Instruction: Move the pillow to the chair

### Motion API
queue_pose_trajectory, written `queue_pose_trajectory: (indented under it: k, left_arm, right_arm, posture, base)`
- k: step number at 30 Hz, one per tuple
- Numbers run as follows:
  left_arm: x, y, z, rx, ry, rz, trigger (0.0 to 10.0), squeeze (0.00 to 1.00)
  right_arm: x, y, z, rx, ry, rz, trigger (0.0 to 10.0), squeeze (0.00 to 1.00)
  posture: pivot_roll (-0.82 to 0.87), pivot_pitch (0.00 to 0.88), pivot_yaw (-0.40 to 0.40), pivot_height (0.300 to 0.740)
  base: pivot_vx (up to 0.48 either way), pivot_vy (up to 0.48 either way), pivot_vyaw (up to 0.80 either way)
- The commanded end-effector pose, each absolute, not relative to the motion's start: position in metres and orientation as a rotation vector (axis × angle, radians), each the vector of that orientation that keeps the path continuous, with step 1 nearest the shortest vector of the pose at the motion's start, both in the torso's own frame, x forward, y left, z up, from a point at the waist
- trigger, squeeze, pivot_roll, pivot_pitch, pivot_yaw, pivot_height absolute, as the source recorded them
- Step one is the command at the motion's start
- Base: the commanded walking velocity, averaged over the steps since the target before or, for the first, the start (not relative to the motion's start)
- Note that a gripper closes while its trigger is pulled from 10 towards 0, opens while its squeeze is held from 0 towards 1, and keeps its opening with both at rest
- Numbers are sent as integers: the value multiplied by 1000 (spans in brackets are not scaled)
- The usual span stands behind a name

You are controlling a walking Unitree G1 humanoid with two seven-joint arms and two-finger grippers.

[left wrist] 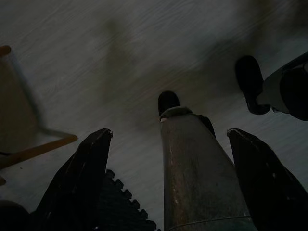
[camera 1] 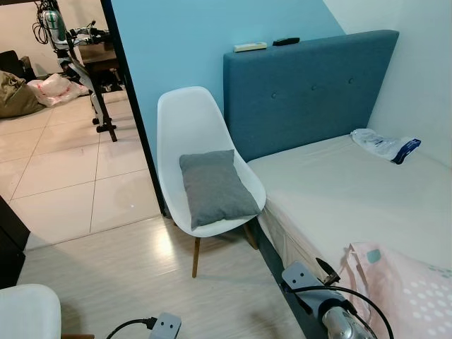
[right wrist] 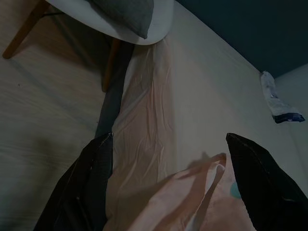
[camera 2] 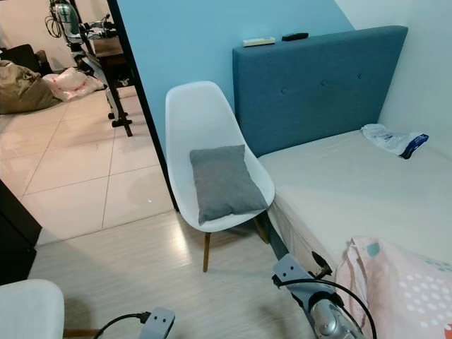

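A: The pillow lies on the chair, leaning into the seat's curve against the backrest, so it looks settled and unlikely to slide.

B: And the grippers?

A: Both hang low and empty. The right gripper hovers over the bed edge, jaws spread wide above a pink blanket. The left gripper points at the floor, jaws also spread, holding nothing.

B: So the job's done?

A: By my reading, yes; the pillow sits where the task wants it.

B: Any labels?

A: A plastic packet lies by the headboard; its print is too small to read.
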State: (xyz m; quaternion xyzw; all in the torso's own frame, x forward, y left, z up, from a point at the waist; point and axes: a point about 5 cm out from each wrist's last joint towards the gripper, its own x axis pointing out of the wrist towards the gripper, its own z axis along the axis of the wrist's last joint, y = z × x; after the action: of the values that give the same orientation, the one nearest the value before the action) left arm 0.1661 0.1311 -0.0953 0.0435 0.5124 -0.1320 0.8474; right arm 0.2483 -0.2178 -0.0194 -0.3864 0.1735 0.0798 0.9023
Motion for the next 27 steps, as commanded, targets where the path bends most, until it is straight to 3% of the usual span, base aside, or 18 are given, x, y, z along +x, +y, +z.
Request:
queue_pose_trajectory:
  k: [1,27]
  left_arm:
    - [165,137,-96,103,1090,-267,10000,0]
    - [165,136,-96,97,1088,-266,10000,0]
  right_arm:
    - [249,-217,-20,-783,365,155,10000,0]
    - [249,-216,-20,-782,363,155,10000,0]
  posture:
    - [-78,0,25,740]
    - [-79,0,25,740]
  base:
    - [0,0,0]
    - [0,0,0]
